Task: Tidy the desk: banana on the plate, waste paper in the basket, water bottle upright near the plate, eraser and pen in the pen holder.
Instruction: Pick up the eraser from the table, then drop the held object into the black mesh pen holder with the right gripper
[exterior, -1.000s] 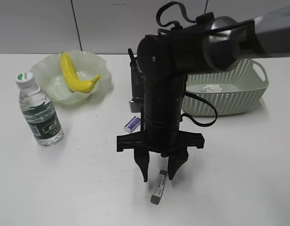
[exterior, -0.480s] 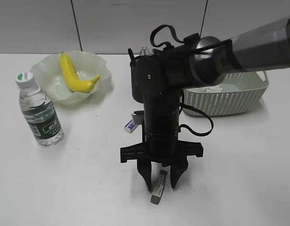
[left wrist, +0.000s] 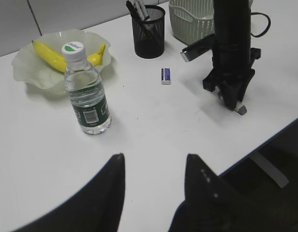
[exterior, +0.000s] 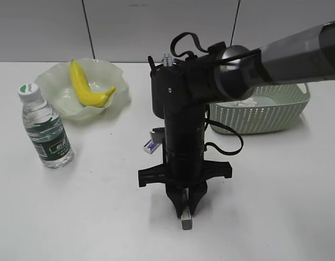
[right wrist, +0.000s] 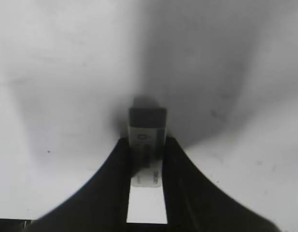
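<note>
I see a white desk [exterior: 276, 206]. On it stand a bottle [exterior: 45, 129], a plate [exterior: 61, 89], a mesh holder [left wrist: 149, 31] and a basket [exterior: 265, 106]. One eraser [exterior: 151, 145] lies near the holder, another eraser [exterior: 186, 216] near the front edge.

Nothing is reading clearly: the print on the water bottle [left wrist: 87, 102] label, the small eraser [left wrist: 165, 75] and the gripped eraser [right wrist: 147, 145] is showing blurred.

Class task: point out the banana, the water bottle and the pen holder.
banana [exterior: 86, 87], exterior view, middle of its curve.
water bottle [left wrist: 88, 99], left wrist view, on its label.
pen holder [left wrist: 149, 34], left wrist view, mesh wall.
</note>
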Robot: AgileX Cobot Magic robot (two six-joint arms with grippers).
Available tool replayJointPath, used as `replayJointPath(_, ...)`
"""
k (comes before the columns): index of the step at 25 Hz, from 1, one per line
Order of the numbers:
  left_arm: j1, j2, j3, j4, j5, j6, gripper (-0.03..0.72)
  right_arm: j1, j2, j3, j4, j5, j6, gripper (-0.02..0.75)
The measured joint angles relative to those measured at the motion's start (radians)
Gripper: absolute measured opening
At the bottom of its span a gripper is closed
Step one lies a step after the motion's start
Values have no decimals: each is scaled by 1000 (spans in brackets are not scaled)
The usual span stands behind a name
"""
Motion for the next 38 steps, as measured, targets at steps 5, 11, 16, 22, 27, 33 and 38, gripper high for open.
replayJointPath(5,0,0,0,0,0,0,309,-1,-72,-66,-22,-41,-42,164)
replayJointPath(11,0,0,0,0,0,0,309,-2,-215,-121,-251,-235,-44,164)
replayJointPath(16,0,0,0,1,0,0,309,-34,-225,-129,-455,-416,-21,164)
replayJointPath(22,0,0,0,2,0,0,309,-108,-190,-129,-496,-617,-18,164)
replayJointPath(27,0,0,0,2,0,0,309,-153,-145,-129,-504,-723,-17,164)
replayJointPath(33,0,0,0,2,0,0,309,-156,-87,-129,-560,-843,-15,164)
replayJointPath(38,0,0,0,2,0,0,309,-156,-58,-129,-577,-858,-15,202)
